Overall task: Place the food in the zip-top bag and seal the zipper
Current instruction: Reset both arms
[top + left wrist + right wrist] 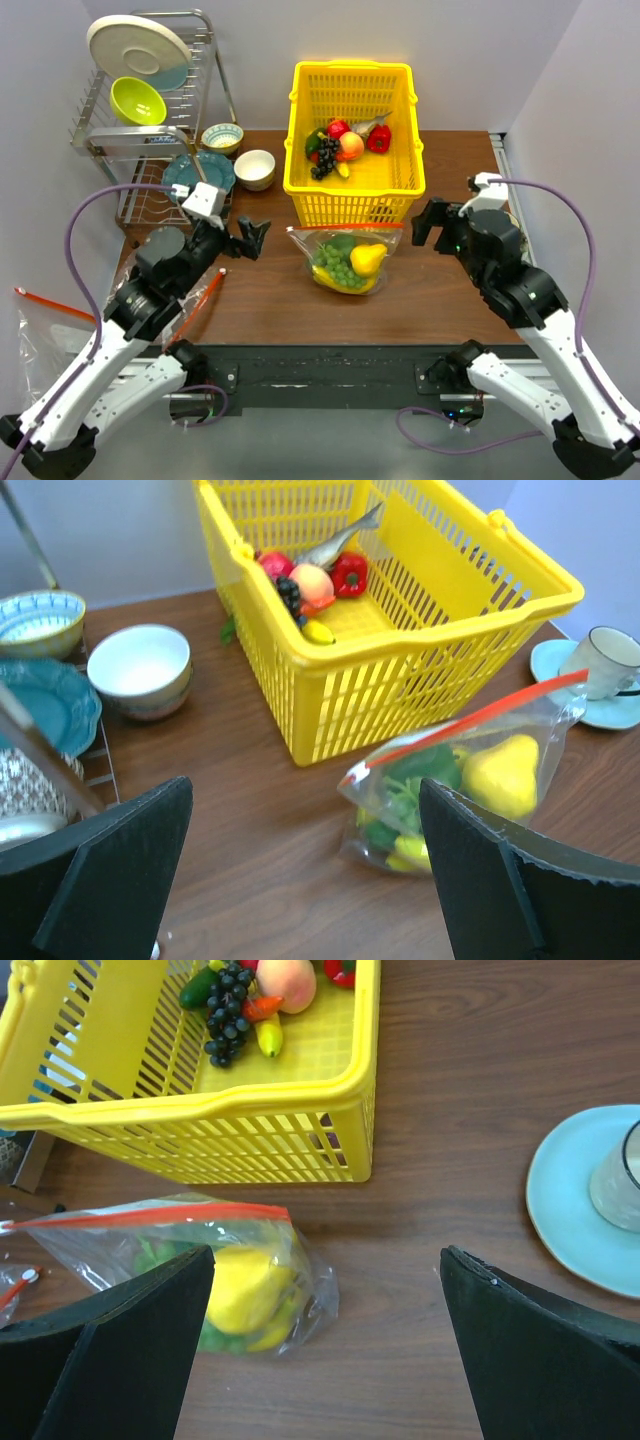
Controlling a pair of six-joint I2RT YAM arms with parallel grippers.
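Directly behind zip-top bag [345, 262] stands yellow basket [352, 192]; left hand [305, 805], right hand [328, 1260] both apart.

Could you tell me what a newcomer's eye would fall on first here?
The bright yellow basket of toy food stands at the table's middle back. Just in front lies the clear zip-top bag, a yellow pear and green grapes inside. The left gripper and right gripper flank the bag, fingers open, touching nothing.

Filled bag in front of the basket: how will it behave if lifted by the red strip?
The bag is thin, crinkled film, so probably floppy and sagging. The glossy pear and grapes sit loose, likely shifting downward.
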